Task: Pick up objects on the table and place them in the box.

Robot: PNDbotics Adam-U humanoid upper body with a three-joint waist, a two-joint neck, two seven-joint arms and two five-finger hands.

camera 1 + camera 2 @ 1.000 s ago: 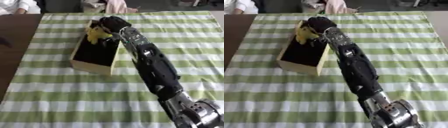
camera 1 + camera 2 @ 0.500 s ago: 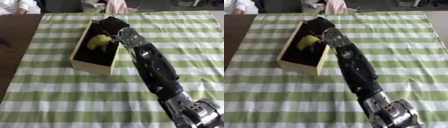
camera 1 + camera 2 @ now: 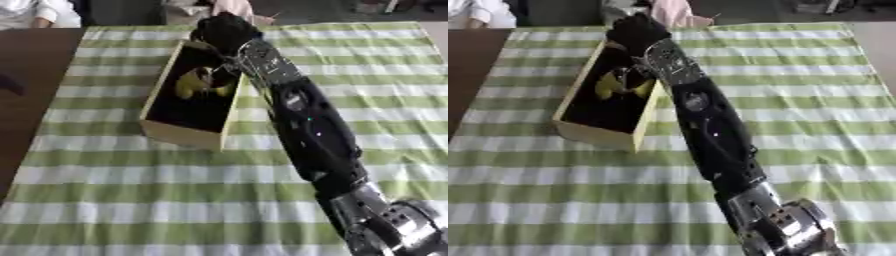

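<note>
I have the right hand (image 3: 223,31) out over the far end of the box (image 3: 179,134), which sits toward the far left part of the table (image 3: 131,200) on the green-striped cloth. I judge this to be the end of a placing step: the yellow object (image 3: 197,84) lies on the dark floor of the box, in its far half, below and nearer to me than the hand, and apart from it as far as I can see. The hand shows only as a dark mass seen from behind, so I cannot tell whether the fingers are spread or curled; nothing yellow shows among them. The next move, as I read it, calls for lifting the hand straight clear of the box wall before swinging the arm back, so the forearm does not catch the right rim it lies along. My left hand shows in neither view.
</note>
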